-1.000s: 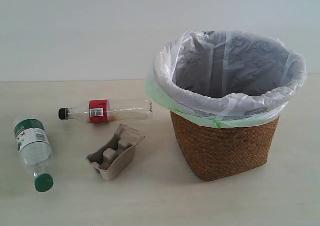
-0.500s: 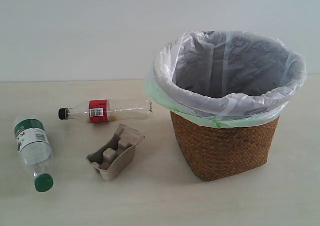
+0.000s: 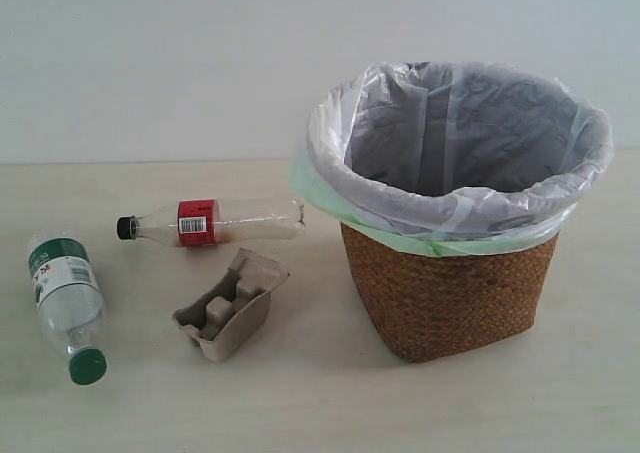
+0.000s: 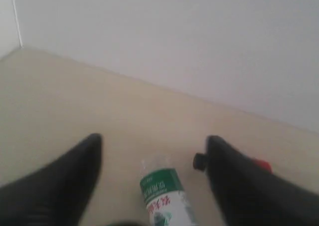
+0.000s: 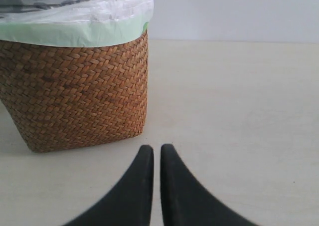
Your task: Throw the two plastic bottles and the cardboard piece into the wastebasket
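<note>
The stout bottle (image 3: 66, 303) with green cap and green-white label lies on the table at the left. The slimmer bottle (image 3: 210, 222) with black cap and red label lies behind it. The grey-beige cardboard piece (image 3: 230, 305) sits between them and the wastebasket (image 3: 450, 293), a brown wicker basket with a white liner. No gripper shows in the exterior view. In the left wrist view my left gripper (image 4: 153, 145) is open above the stout bottle (image 4: 164, 198), whose labelled end lies between the fingers; the slim bottle's black cap (image 4: 199, 161) peeks out beside one finger. My right gripper (image 5: 156, 150) is shut on nothing, near the wastebasket (image 5: 79, 91).
A pale wall runs behind the light wooden table (image 3: 300, 393). Bare tabletop (image 5: 239, 111) lies beside the basket in the right wrist view.
</note>
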Robot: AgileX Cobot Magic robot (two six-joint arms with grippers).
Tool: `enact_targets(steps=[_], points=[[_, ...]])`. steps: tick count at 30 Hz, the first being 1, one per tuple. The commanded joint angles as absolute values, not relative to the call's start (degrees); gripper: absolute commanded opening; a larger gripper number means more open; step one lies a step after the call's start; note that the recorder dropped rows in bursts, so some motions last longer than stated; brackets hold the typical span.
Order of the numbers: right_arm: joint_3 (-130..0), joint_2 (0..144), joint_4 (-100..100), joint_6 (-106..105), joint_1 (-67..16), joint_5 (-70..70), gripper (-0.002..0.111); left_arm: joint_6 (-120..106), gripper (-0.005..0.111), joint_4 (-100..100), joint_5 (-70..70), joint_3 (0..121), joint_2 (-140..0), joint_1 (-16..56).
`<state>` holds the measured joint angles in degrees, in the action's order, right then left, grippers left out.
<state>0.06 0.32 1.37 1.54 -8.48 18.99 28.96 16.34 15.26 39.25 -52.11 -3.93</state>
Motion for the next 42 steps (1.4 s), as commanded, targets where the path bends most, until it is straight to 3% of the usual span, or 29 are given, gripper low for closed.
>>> enact_targets(steps=[1, 4, 19, 33, 42], points=[[0.0, 0.0, 1.8, 1.3, -8.6, 18.4, 0.003, 26.6, 0.101, 13.9, 18.8, 39.7, -60.5, -4.1], [0.0, 0.0, 1.8, 1.3, -8.6, 18.4, 0.003, 24.5, 0.109, 13.9, 20.2, 39.7, -66.3, -4.1], [0.0, 0.0, 1.8, 1.3, -8.6, 18.4, 0.003, 22.2, 0.109, 8.9, 10.1, 40.5, -81.6, -3.3], [0.0, 0.0, 1.8, 1.3, -8.6, 18.4, 0.003, 21.8, 0.109, 4.9, 12.4, 45.6, -91.6, -3.3], [0.0, 0.0, 1.8, 1.3, -8.6, 18.4, 0.003, 20.7, 0.109, 3.4, 12.7, 48.9, -97.4, 3.3]])
